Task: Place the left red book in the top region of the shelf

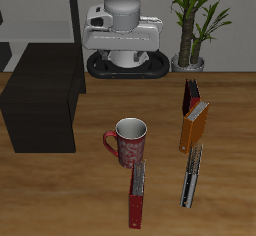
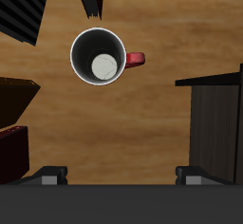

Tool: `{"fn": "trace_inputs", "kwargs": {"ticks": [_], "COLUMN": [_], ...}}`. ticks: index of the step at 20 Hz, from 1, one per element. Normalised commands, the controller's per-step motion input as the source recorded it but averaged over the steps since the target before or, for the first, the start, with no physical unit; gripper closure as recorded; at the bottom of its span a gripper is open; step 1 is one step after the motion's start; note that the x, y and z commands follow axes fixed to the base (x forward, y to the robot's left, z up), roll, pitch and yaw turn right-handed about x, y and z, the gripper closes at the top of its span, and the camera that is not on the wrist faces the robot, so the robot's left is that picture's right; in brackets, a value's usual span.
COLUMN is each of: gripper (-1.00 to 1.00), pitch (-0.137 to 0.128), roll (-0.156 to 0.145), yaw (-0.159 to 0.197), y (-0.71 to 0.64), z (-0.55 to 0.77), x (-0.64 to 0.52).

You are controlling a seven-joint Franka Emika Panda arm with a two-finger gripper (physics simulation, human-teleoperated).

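The red mug (image 1: 129, 141) stands empty near the black shelf (image 1: 42, 110); the gripper's (image 2: 121, 177) fingers are spread, holding nothing.

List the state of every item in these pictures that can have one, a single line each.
claw: open, holding nothing, behind the mug
mug: upright, mouth up
left red book: standing on the table, not on the shelf
orange book: standing, right before the left red book
thin red book: low on the table, before the mug
shelf: on the table, apart from the books
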Motion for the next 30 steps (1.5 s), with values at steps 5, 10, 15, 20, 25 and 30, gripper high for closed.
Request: {"fn": "trace_inputs", "kwargs": {"ticks": [5,10,15,20,25,30], "gripper": [-1.00,-1.00,-1.00,-1.00,-1.00,-1.00], "pitch": [0.003,-0.034,-0.010,-0.031,-0.024,-0.035], "roll": [-0.011,-0.043,-0.015,0.036,0.041,0.000], "yaw": [0.003,-0.058,-0.031,-0.003,0.027,0.021], "y": [-0.01,0.21,0.39,0.66,0.60,0.55], "z": [-0.05,-0.13,-0.16,-0.18,-0.16,-0.04], "x": [-0.01,-0.23,-0.35,-0.45,-0.28,-0.19]}}
